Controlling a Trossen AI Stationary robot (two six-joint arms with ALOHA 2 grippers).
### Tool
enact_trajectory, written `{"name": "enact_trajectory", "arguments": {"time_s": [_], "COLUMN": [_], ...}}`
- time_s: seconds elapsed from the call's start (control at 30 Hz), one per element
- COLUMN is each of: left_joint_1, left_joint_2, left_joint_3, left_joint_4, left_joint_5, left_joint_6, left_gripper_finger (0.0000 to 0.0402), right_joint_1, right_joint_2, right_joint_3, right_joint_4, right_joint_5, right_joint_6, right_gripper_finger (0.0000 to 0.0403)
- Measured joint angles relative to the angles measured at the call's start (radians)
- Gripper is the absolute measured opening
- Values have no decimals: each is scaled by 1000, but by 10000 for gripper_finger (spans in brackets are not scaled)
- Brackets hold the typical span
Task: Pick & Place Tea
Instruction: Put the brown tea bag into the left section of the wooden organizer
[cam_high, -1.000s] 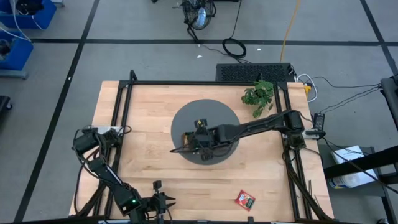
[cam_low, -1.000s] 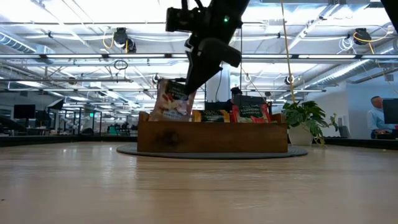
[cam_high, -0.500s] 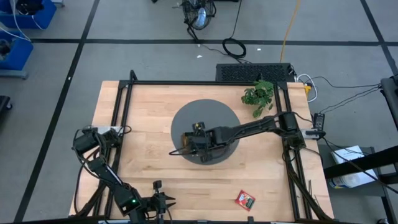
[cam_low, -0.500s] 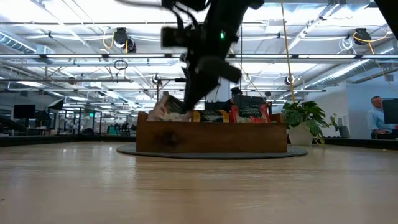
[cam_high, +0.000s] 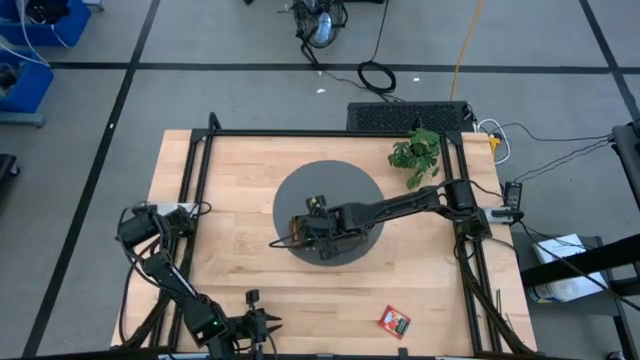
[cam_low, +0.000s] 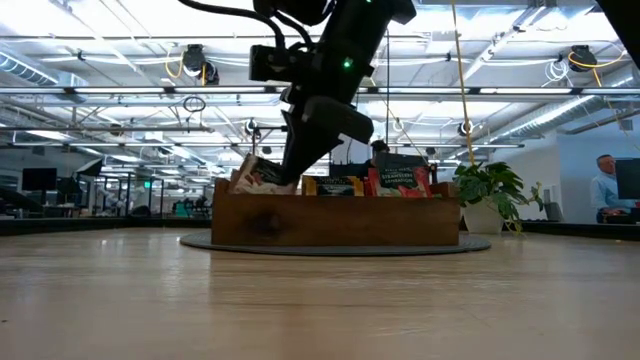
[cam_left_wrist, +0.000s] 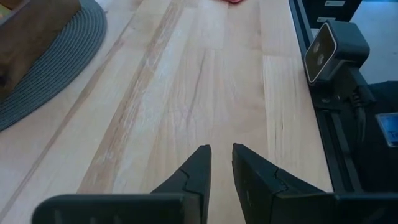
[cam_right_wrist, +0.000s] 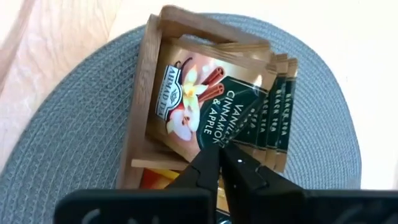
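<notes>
Best bet here is letting go only once the tea sachet (cam_right_wrist: 199, 102) lies flat in the end compartment of the wooden tray (cam_low: 335, 220) mid-frame, since the right gripper (cam_right_wrist: 221, 155), reaching in stretched from the right, pinches it shut, left gripper (cam_left_wrist: 221, 163) parked slightly open bottom-left.

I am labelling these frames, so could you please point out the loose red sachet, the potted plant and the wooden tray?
Red tea sachet (cam_high: 394, 321), high view, its middle.
Potted plant (cam_low: 487, 190), low view, its leaves.
Wooden tray (cam_low: 330, 222), low view, its front wall.
</notes>
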Motion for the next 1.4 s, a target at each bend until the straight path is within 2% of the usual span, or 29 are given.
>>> {"name": "enact_trajectory", "arguments": {"time_s": [0.43,0.7,0.97,1.1,1.27,1.4], "left_joint_1": [0,0,-3,-3,-3,-2], "left_joint_2": [0,0,0,0,0,0], "left_joint_3": [0,0,0,0,0,0], "left_joint_4": [-5,-6,-6,-6,-6,-6], "left_joint_5": [0,1,1,1,1,1], "left_joint_6": [-3,-2,-4,-4,-3,0], "left_gripper_finger": [72,72,72,72,72,72], "right_joint_1": [2,7,39,49,45,34], "right_joint_2": [-1,-1,-1,-1,-1,-1], "right_joint_3": [0,0,0,0,0,0], "right_joint_4": [6,62,98,119,134,117], "right_joint_5": [-3,-2,-3,-1,1,2], "right_joint_6": [-8,-24,-42,-73,-73,-76], "right_gripper_finger": [126,155,124,86,18,7]}}
